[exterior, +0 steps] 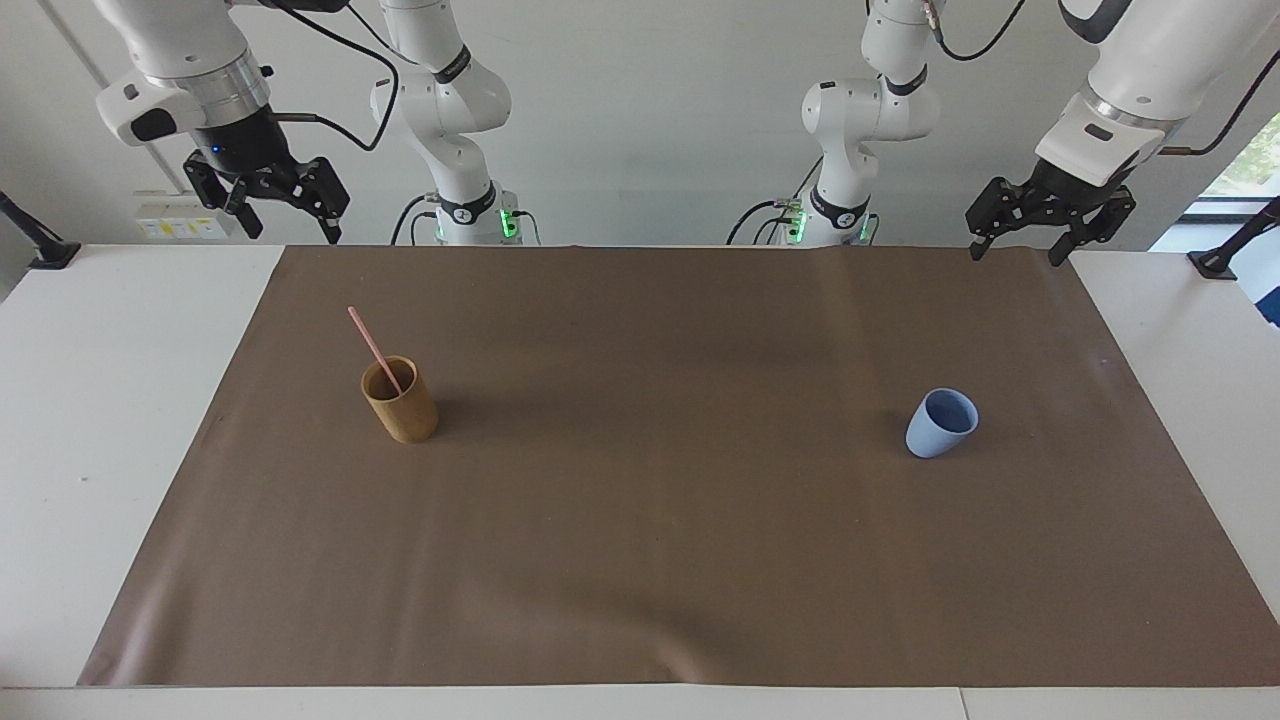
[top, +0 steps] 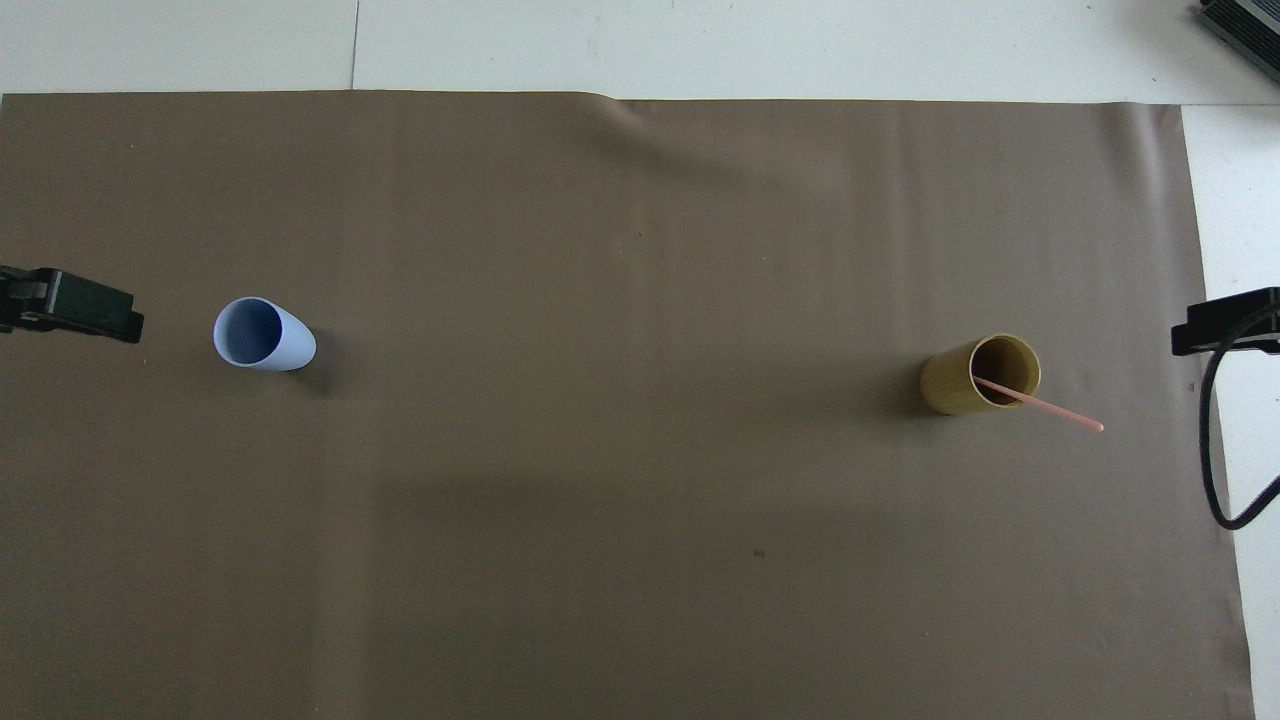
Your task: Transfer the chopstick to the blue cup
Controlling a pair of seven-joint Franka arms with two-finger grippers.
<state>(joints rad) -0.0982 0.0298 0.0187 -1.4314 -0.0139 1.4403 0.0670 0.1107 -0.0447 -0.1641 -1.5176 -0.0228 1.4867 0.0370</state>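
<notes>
Surface: you are looking at a white table [exterior: 120, 420] with a brown mat [exterior: 650, 520] spread over most of it, under a pale wall.
Chopstick: you can see one pale-pink chopstick [exterior: 372, 346] standing slanted in the tan cup, its lower end inside and its upper end leaning out over the rim toward the robots and the right arm's end of the table.
Tan cup: your bamboo-coloured cup [exterior: 401, 401] stands upright on the mat toward the right arm's end; in the overhead view [top: 980, 374] the stick crosses its mouth.
Blue cup: the light-blue cup [exterior: 941, 422] stands upright on the mat toward the left arm's end, well apart from the tan cup, mouth up and nothing in it [top: 262, 334].
Right gripper: you will find the right gripper [exterior: 290, 232] raised near the middle of the mat's edge at the right arm's end; its jaws are spread apart and hold nothing.
Left gripper: the left gripper [exterior: 1015, 250] hangs near the middle of the mat's edge at the left arm's end, jaws spread wide, nothing between them.
Overhead edges: only a dark tip of each gripper shows at the sides of that view, the left one [top: 70, 305] beside the blue cup, the right one [top: 1225, 322] past the tan cup.
Contact: neither gripper touches a cup or the stick.
</notes>
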